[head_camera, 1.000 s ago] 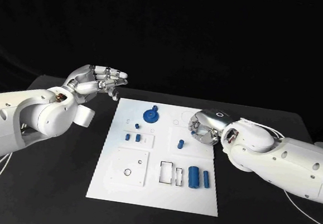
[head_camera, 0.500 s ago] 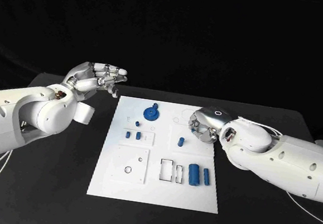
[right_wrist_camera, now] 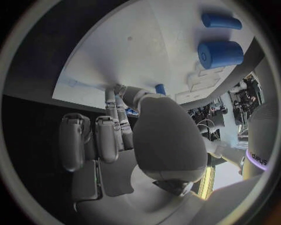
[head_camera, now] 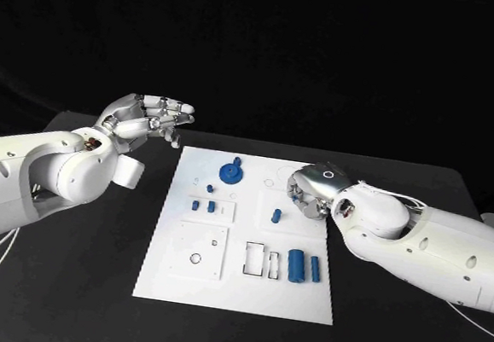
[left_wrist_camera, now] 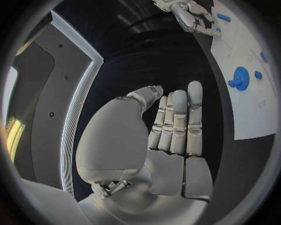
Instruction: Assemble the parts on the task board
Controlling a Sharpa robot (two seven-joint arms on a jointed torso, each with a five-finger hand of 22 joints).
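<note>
one white task board lies flat in the middle of the black desk, between the two arms. on it i count seven blue parts in the head view. there is one round gear-like disc near the far edge, and one tiny peg just below it. two short pegs stand side by side on an oblong white plate left of centre. one slim peg stands near the right robot hand. one thick cylinder and one thinner cylinder lie next to each other by the board's right edge. two empty rectangular slots sit just left of the cylinders, and one small ring mark lies in the lower left panel.

the left robot hand is raised off the desk beyond the board's far left corner. its fingers are straight and close together and it grasps nothing. the disc lies well apart from it.

the right robot hand hangs low over the board's right side, palm down. its fingertips come close to the slim peg, with the two cylinders further along the board. its own palm hides the fingertips, so i cannot tell whether it is clenched, released or grasping the peg.
</note>
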